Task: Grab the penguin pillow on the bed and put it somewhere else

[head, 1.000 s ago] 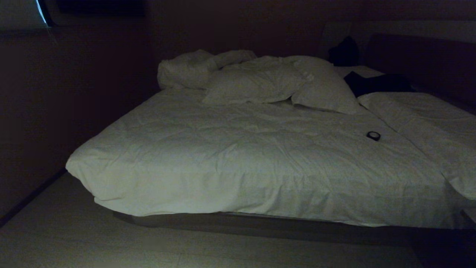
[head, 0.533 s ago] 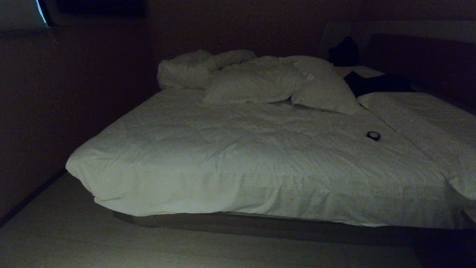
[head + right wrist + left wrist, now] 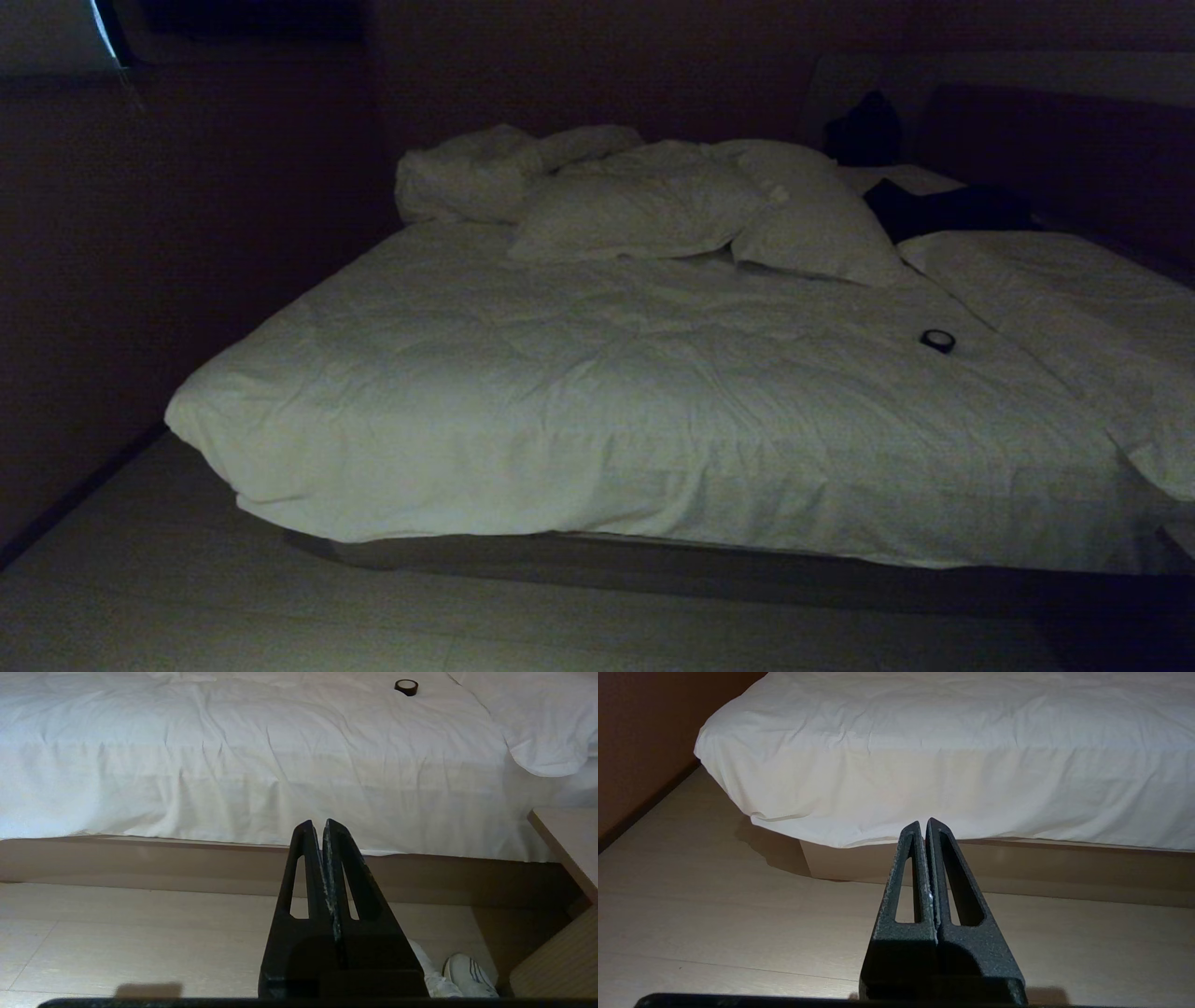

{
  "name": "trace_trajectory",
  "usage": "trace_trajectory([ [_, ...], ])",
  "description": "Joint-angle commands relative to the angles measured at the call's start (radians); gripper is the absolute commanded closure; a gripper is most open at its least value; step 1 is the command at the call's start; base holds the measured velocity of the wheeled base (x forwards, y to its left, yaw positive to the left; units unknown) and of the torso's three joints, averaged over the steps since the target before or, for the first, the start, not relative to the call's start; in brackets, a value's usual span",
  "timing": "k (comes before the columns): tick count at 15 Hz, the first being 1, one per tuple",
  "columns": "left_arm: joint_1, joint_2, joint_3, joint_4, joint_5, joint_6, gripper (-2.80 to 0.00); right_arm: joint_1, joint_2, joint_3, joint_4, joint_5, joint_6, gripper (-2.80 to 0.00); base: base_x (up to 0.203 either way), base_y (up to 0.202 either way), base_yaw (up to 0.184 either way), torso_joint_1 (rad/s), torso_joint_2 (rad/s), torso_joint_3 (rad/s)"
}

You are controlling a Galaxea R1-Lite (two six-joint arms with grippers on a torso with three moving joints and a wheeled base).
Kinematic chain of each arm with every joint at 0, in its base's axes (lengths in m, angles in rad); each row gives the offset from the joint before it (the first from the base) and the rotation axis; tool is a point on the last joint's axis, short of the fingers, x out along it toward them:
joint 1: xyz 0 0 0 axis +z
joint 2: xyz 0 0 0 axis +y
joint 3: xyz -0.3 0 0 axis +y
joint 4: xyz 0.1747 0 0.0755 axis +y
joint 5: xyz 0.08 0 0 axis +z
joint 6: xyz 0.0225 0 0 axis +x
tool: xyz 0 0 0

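The bed [image 3: 597, 411] fills most of the head view: a wide, low frame under a wrinkled white duvet [image 3: 653, 373] that hangs over the near edge, with the dark base [image 3: 653, 569] showing beneath it and pale wood flooring [image 3: 187, 597] in front. Plain white pillows [image 3: 644, 210] are heaped at the far end, one of them [image 3: 822, 229] leaning toward the right. A second white cover [image 3: 1074, 317] lies along the right side. Between that cover and the middle of the duvet sits a small dark ring, like a roll of tape [image 3: 937, 341]. Dark cloth [image 3: 943, 210] lies near the headboard on the far right.

No pillow with penguins can be made out in any view — the room is dim, and only white bedding and the dark cloth are visible, so its place cannot be told.

Neither arm appears in the head view. The left gripper [image 3: 923, 823] hangs above the floor short of the bed's near left corner, its two fingers pressed together and holding nothing. The right gripper [image 3: 317, 823] hangs likewise before the near edge further right, fingers pressed flat against each other — empty. In its view a white shoe [image 3: 467, 975] rests on the floor beside a wooden bedside unit [image 3: 567, 840]
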Motion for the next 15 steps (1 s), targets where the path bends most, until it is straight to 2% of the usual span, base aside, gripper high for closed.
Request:
trace_trajectory([
  [1, 0.0, 0.0, 0.002, 0.0, 0.0, -0.001, 0.0, 0.0, -0.001, 0.0, 0.0, 0.0, -0.001, 0.0, 0.0, 0.0, 0.0, 0.0, 0.0, 0.0],
  [6, 0.0, 0.0, 0.002, 0.0, 0.0, -0.001, 0.0, 0.0, -0.001, -0.002, 0.0, 0.0, 0.024, 0.0, 0.0, 0.0, 0.0, 0.0, 0.0, 0.0],
  [15, 0.0, 0.0, 0.002, 0.0, 0.0, -0.001, 0.0, 0.0, -0.001, -0.002, 0.0, 0.0, 0.024, 0.0, 0.0, 0.0, 0.0, 0.0, 0.0, 0.0],
])
